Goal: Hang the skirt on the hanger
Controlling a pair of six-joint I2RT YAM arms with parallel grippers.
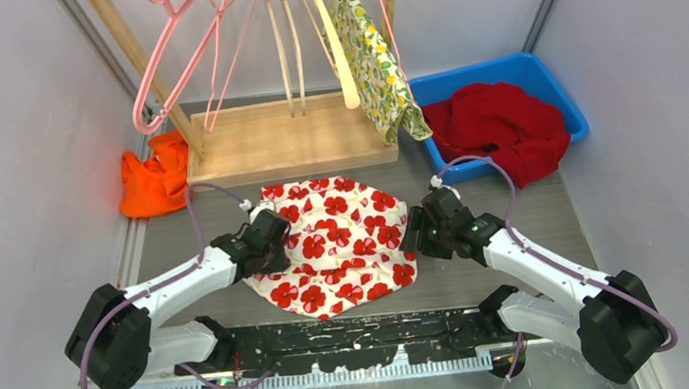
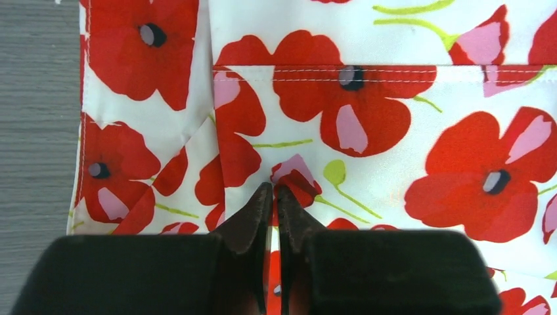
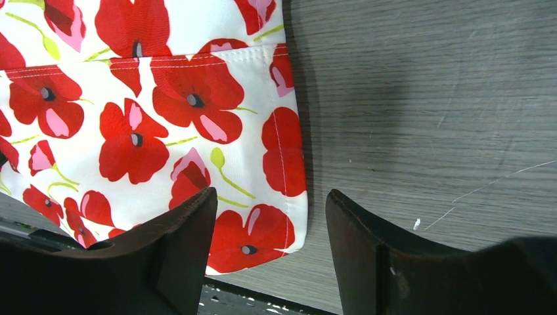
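The skirt [image 1: 341, 242], white with red poppies, lies flat on the grey table between both arms. My left gripper [image 1: 278, 234] presses down at the skirt's left side. In the left wrist view its fingertips [image 2: 274, 187] have closed to a thin slit, pinching the skirt [image 2: 394, 131] just below a stitched seam. My right gripper [image 1: 418, 230] stands open at the skirt's right edge. In the right wrist view its jaws [image 3: 270, 197] straddle the lower right corner of the skirt [image 3: 131, 98] without holding it. A pink hanger [image 1: 180, 58] hangs from the wooden rack at the back.
The rack's wooden base [image 1: 288, 143] stands just behind the skirt. Several wooden hangers [image 1: 287, 38] and a lemon-print garment [image 1: 375, 58] hang above it. A blue bin [image 1: 555, 88] holds a red cloth [image 1: 501, 127] at back right. An orange cloth [image 1: 156, 179] lies at back left.
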